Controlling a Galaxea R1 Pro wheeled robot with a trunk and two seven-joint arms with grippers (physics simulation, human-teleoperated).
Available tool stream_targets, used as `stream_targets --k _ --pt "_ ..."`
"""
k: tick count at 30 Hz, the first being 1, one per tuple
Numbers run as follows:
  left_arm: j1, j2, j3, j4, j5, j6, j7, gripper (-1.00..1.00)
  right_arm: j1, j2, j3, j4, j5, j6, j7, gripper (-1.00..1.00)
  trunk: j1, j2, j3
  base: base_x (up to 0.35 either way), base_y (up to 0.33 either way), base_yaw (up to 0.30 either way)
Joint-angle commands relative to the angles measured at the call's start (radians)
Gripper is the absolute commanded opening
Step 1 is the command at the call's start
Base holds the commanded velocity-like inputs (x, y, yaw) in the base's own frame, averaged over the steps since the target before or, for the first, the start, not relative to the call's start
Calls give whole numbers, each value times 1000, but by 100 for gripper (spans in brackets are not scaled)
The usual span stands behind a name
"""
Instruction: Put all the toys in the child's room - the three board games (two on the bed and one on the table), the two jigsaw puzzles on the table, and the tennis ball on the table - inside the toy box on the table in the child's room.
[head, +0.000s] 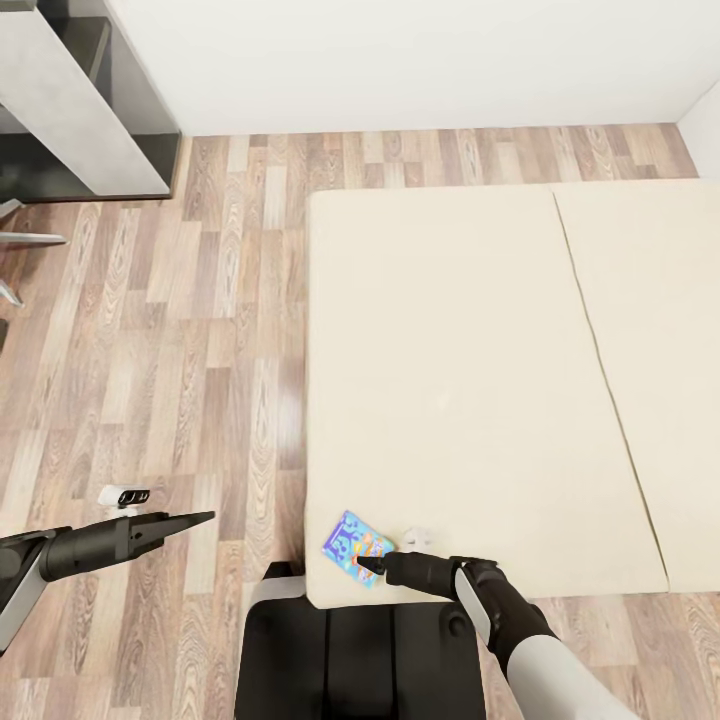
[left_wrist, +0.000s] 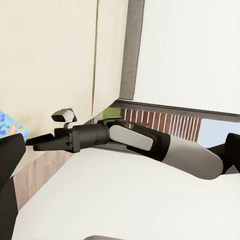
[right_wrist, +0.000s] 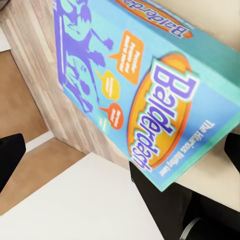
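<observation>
A blue board game (head: 356, 546) with orange marks lies flat on the near left corner of the cream bed (head: 450, 380). In the right wrist view its lid (right_wrist: 150, 85) reads "Balderdash". My right gripper (head: 368, 563) is open, its tips above the game, and its fingers (right_wrist: 10, 157) stand wide apart. My left gripper (head: 205, 517) hangs open over the floor to the left of the bed, holding nothing. The left wrist view looks across at the right gripper (left_wrist: 36, 142) and a sliver of the game (left_wrist: 9, 129).
The table (head: 60, 100), with its light grey top and dark panel, stands at the far left against the white wall. Grey chair legs (head: 20, 240) poke in at the left edge. Wood-plank floor (head: 200, 330) lies between table and bed. My dark base (head: 360, 650) sits against the bed's near edge.
</observation>
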Motion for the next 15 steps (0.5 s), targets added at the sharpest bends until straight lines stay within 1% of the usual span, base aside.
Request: stream_targets --k 1,5,15 --pt "0 0 -1 0 1 11 -3 100 0 1 -6 -1 -4 10 3 100 1 -2 -1 0 102 0" --pt "0 0 -1 0 1 11 -3 100 0 1 -6 -1 -4 10 3 100 1 -2 -1 0 64 0" --pt "0 0 -1 0 1 11 -3 100 0 2 -5 -1 -4 10 2 100 1 -2 -1 0 7 0"
